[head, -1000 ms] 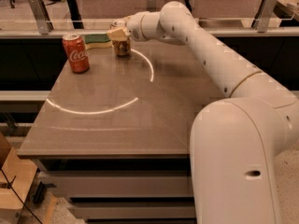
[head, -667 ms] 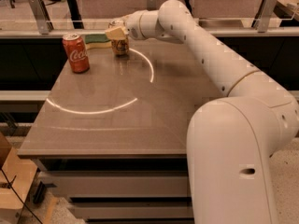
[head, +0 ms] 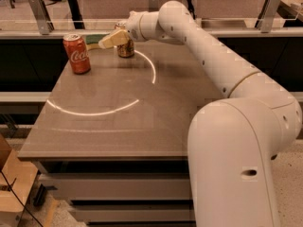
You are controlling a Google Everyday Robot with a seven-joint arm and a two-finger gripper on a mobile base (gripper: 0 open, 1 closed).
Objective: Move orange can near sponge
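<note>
The hand (head: 110, 40) is at the far left part of the bench (head: 118, 136), at the end of a white arm (head: 203, 56) that rises from the bulky white base (head: 236, 164) at the near right and stretches away across the top. The hand's pale tan tip points left and crosses in front of the upper part of the orange can (head: 126, 50). The hand is open, not clamped on the can. The orange can stands upright on the bench near its far edge, with its lower, darker part showing below the hand and a bit of its silver top above it. Just to the left of the hand, against the far edge, lies the sponge (head: 93, 38); its dark green top is visible and its right end is hidden behind the hand. The can is near the sponge, with the tip of the hand between them in this view. A red Coca-Cola can (head: 77, 54) stands upright to the left and a little nearer, apart from both the sponge and the orange can. Bright arcs of reflected light (head: 94, 112) curve across the grey-brown top. A cardboard box (head: 9, 183) sits on the floor at the near left.
</note>
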